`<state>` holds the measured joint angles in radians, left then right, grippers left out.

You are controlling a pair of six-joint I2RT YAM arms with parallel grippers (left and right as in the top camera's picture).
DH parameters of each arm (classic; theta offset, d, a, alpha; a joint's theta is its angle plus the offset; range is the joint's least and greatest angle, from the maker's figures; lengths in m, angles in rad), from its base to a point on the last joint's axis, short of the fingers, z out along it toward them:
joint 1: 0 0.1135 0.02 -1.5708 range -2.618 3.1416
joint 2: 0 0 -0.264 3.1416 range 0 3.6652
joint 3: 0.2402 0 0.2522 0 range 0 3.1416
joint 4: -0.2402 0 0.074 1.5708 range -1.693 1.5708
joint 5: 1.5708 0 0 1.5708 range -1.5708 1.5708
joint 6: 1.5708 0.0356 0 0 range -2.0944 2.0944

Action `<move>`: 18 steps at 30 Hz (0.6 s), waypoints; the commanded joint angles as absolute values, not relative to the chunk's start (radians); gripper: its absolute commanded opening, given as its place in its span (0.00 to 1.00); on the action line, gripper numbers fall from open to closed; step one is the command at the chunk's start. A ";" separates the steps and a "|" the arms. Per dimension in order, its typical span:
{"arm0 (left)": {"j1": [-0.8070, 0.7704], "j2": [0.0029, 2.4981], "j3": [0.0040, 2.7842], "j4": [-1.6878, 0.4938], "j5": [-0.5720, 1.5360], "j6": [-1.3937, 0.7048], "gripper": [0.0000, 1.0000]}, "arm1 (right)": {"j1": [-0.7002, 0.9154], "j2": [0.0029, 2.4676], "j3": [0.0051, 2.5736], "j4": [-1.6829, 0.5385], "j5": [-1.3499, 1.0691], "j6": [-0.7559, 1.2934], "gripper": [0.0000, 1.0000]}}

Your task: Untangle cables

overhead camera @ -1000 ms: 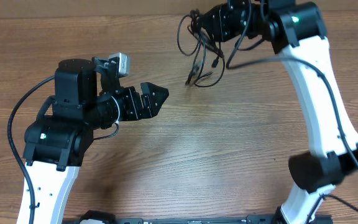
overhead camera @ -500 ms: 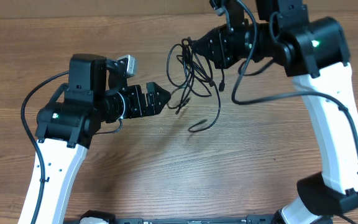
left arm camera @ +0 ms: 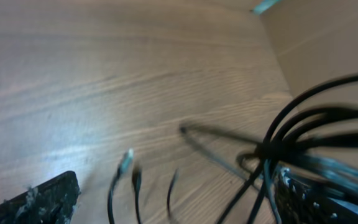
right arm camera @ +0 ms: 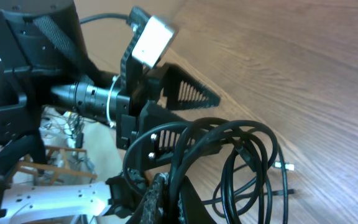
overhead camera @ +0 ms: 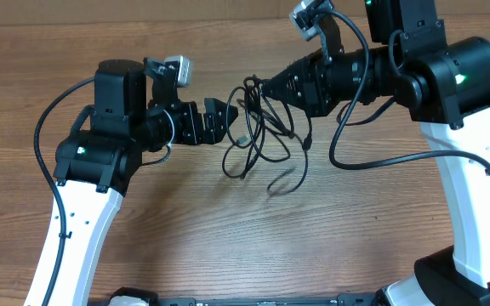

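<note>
Your left gripper (overhead camera: 221, 121): jaws spread wide, black textured fingers (left arm camera: 42, 198), aimed right at the tangle | cables (overhead camera: 262, 140): thin glossy black cords in loose loops with a small pale plug (left arm camera: 127, 158), mid-table between both grippers, drooping from the pinch over the wood-grain table (overhead camera: 228, 246) | your right gripper (overhead camera: 262, 87): clenched on the cables' upper loops, aimed left.
</note>
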<state>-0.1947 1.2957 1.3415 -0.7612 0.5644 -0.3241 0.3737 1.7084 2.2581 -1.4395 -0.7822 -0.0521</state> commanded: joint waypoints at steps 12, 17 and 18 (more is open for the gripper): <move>-0.191 1.301 1.357 -0.681 0.708 -0.221 0.86 | 0.375 1.686 2.283 -1.394 -0.868 -0.047 0.04; -0.191 1.301 1.357 -0.706 0.724 -0.200 0.93 | 0.371 1.686 2.283 -1.320 -0.855 0.028 0.04; -0.191 1.301 1.357 -0.705 0.728 -0.196 0.93 | 0.371 1.686 2.283 -1.317 -0.859 0.039 0.04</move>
